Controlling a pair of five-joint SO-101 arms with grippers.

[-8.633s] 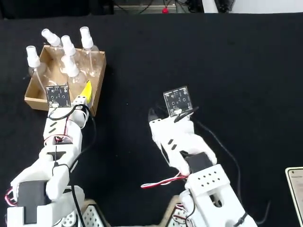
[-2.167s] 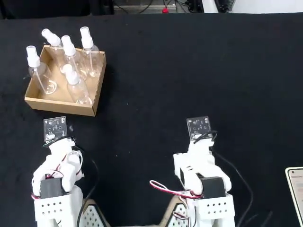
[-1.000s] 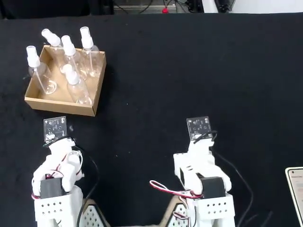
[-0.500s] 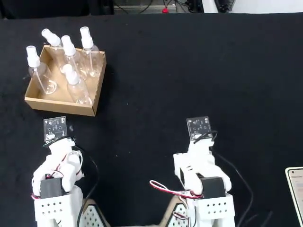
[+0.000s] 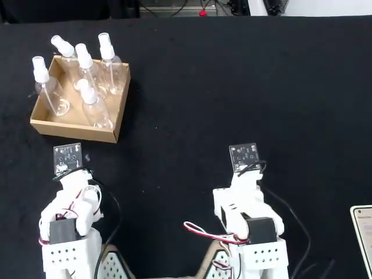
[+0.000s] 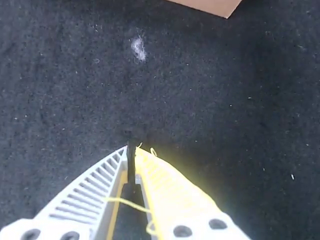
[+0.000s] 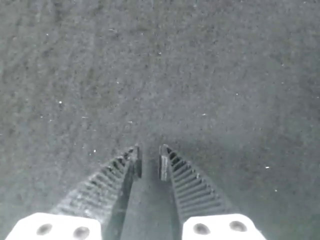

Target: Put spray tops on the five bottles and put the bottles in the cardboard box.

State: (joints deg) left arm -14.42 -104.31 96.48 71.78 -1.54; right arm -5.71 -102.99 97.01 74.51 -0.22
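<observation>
High view: your five spray-topped bottles [image 5: 93, 107] sit in the cardboard box [image 5: 40, 124], well apart from both arms. Left fingers [image 6: 152, 172] are pressed together, and right fingers [image 7: 120, 172] are slightly parted, over the counter [image 5: 232, 87].

- Even light from above; the black bench [image 5: 232, 87] stays dull and dark
- The cardboard box [image 5: 75, 132] throws a narrow shadow on its side toward the right arm's jaws
- White spray tops [image 5: 106, 45] shine brightly; the clear bottles [image 5: 99, 113] carry small glints
- A dark shadow lies just ahead of the left arm's jaws, a fainter one ahead of the right arm's jaws
</observation>
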